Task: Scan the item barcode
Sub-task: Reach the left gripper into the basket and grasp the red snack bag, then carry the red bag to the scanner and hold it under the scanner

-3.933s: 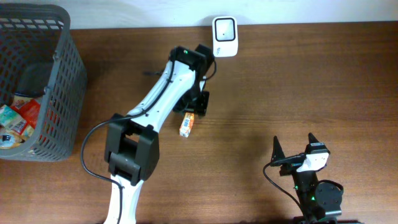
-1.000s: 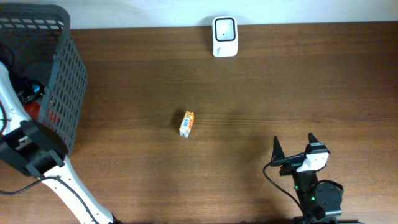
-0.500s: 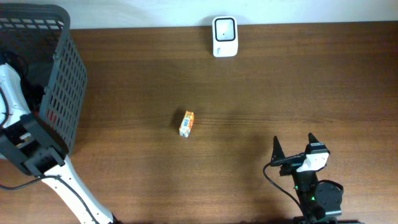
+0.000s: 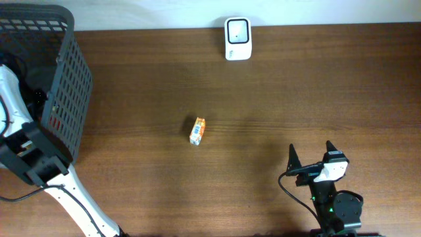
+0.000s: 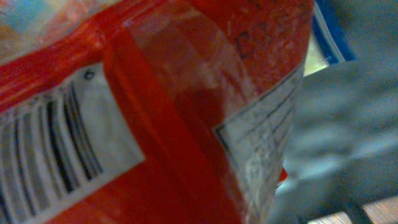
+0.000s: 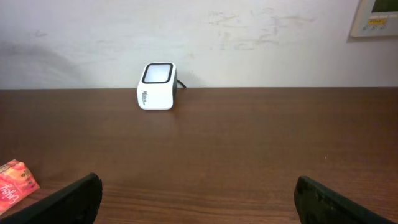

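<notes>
Jaws of the left gripper, hidden down in the grey basket (image 4: 66,79), are closed, apparently on a red packet (image 5: 186,124) with its barcode (image 5: 56,149) showing; right gripper (image 4: 310,148) jaws stand wide, idle; lifting it out and presenting it to the scanner (image 4: 237,29) across the bench (image 4: 316,85) are yet to be done.

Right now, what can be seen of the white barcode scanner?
The scanner is a small white box, plastic by its look, with rounded corners and a pale, dark-framed square window on its top face. Small dark print runs up its front. It stands upright at the far edge of the wooden table, close to the wall, with only the table touching it.
</notes>
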You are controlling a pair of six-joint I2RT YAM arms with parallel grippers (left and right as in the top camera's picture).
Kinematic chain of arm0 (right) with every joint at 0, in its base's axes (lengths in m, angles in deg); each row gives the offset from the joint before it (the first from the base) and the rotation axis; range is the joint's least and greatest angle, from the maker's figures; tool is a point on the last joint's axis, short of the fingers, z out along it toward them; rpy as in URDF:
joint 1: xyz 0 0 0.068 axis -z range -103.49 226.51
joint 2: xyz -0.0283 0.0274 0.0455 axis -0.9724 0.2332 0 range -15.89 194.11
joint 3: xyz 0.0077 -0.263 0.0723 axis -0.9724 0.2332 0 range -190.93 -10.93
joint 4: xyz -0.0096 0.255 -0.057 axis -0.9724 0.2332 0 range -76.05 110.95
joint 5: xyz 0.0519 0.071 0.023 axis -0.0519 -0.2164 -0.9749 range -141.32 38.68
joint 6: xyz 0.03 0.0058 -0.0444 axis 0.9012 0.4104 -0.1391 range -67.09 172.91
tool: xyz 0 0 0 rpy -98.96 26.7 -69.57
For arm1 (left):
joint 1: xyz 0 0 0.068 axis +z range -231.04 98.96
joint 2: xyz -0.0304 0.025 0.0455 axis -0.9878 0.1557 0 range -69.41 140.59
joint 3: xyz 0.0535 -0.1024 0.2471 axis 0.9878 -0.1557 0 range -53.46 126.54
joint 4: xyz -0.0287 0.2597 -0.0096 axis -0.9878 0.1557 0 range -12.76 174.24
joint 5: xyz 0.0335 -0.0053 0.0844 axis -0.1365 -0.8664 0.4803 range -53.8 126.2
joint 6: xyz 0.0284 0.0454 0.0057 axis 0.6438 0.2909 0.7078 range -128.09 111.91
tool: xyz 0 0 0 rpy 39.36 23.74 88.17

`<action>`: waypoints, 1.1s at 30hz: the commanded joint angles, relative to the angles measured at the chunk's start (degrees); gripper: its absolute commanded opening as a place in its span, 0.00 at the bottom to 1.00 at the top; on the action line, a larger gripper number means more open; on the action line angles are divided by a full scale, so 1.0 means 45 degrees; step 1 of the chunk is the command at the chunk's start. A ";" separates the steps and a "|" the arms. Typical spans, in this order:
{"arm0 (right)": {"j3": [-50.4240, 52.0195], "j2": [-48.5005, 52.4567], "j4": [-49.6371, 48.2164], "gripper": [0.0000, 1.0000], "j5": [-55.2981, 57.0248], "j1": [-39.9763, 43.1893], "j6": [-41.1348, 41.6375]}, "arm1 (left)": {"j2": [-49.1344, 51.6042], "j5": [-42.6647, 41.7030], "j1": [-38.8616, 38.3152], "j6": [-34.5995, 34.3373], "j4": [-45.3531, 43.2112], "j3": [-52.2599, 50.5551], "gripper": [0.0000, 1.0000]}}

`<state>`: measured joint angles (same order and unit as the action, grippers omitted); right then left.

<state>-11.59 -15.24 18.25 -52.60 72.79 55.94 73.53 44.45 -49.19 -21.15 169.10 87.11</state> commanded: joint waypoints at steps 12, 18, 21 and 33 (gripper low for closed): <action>0.0078 -0.0063 0.0058 0.98 0.0151 0.0083 0.0044 | -0.1851 -0.5425 0.0039 -0.0335 0.1078 0.8247 0.00; 0.0078 -0.0063 0.0058 0.98 0.0151 0.0083 0.0044 | -0.3628 -0.5659 -0.0214 -0.0962 0.0724 0.8714 0.00; 0.0078 -0.0063 0.0058 0.98 0.0151 0.0083 0.0044 | -0.4342 -0.5974 -0.0884 -0.0952 0.0724 0.8714 0.00; 0.0078 -0.0063 0.0058 0.98 0.0151 0.0083 0.0044 | -0.4371 -0.6266 -0.6805 -0.0937 0.0432 0.6620 0.00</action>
<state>-11.59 -15.24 18.25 -52.62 72.79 55.90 53.00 15.34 -72.36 -25.10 172.96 121.58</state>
